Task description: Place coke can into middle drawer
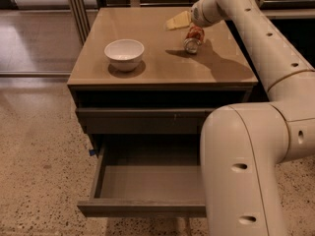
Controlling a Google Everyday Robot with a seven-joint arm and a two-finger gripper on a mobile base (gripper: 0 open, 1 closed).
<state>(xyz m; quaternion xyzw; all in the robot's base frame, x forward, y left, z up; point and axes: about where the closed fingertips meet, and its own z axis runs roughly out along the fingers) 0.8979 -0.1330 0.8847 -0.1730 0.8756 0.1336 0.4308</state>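
My gripper (192, 22) is near the back right corner of the desk (162, 68), just above the coke can (193, 38). The can is red-orange with white marks, tilted, its silver end facing the front edge. I do not grip it yet.

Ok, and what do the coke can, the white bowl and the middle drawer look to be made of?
The coke can: thin metal, likely; silvery end, printed red wall. The white bowl: probably glazed ceramic, glossy, though plastic is possible. The middle drawer: matte grey-brown board, perhaps laminate; flat, no shine. The gripper is at the can's upper end.
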